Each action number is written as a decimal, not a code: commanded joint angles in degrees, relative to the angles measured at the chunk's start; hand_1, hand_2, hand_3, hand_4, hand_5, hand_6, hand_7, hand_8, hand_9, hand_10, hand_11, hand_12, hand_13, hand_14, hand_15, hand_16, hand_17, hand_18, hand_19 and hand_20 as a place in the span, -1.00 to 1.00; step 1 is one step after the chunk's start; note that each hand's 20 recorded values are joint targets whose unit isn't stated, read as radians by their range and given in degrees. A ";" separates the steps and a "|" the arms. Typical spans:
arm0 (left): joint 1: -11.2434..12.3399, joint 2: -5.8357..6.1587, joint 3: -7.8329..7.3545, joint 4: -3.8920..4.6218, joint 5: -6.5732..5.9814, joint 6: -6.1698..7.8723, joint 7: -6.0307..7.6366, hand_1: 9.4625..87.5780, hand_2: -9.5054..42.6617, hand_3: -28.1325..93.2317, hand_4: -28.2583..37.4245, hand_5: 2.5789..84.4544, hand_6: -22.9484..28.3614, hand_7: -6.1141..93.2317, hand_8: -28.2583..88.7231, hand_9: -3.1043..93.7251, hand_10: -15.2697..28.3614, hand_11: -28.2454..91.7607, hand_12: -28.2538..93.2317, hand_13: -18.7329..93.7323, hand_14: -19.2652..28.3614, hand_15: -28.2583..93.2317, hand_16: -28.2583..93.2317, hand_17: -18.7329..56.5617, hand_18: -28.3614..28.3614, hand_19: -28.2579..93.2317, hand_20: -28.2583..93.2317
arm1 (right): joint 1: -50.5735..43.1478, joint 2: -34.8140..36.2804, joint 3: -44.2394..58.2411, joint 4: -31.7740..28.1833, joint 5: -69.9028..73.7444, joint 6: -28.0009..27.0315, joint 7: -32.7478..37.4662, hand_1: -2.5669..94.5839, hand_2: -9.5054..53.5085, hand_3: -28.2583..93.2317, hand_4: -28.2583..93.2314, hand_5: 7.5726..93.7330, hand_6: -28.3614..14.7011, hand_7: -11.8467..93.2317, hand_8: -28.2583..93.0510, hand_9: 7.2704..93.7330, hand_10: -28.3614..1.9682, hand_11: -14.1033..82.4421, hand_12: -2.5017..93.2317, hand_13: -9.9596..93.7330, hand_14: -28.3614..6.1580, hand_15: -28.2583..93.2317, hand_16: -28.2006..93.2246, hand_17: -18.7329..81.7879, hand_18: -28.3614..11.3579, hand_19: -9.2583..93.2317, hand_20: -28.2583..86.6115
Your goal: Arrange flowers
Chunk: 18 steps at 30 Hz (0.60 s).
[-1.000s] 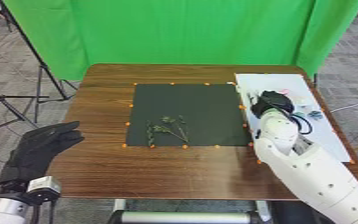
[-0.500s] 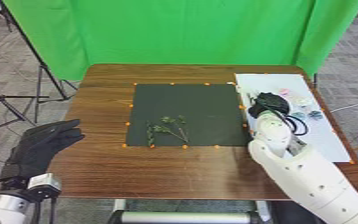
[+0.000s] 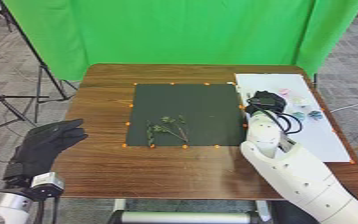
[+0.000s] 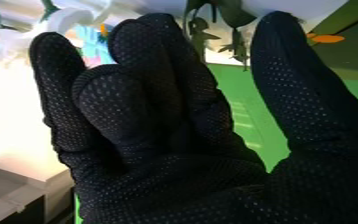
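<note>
R hand (image 3: 266, 102), in black glove, is over the white board (image 3: 322, 140), fingers loosely extended, thumb spread apart. Green leaves (image 4: 233, 14) hang near its fingertips in wrist view; can't tell if they touch. To its R, on the board: pink flower (image 3: 285, 92), white flower (image 3: 302, 101) & blue-green plants (image 3: 315, 115). To its L, dark mat (image 3: 158, 100) w/ green sprigs (image 3: 167, 120) lying flat. Farther L, by the table's (image 3: 193, 172) edge: L hand (image 3: 42, 145), fingers relaxed. Past both hands, a green curtain (image 3: 193, 35).
</note>
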 commanded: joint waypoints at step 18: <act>1.57 0.32 0.27 0.03 -0.81 0.26 1.46 -0.44 -0.48 0.76 -0.58 0.26 0.51 -0.58 -0.67 -0.01 0.73 0.18 -0.35 -0.13 0.92 0.51 -0.75 -0.74 0.72 0.43 -0.29 | -0.17 -2.05 -1.64 2.86 2.61 6.83 -3.00 0.12 -0.99 0.72 -1.00 0.71 0.16 -0.11 -0.29 0.69 -0.05 0.35 -0.31 0.74 0.16 0.69 -0.16 0.22 -0.63 1.00 -0.73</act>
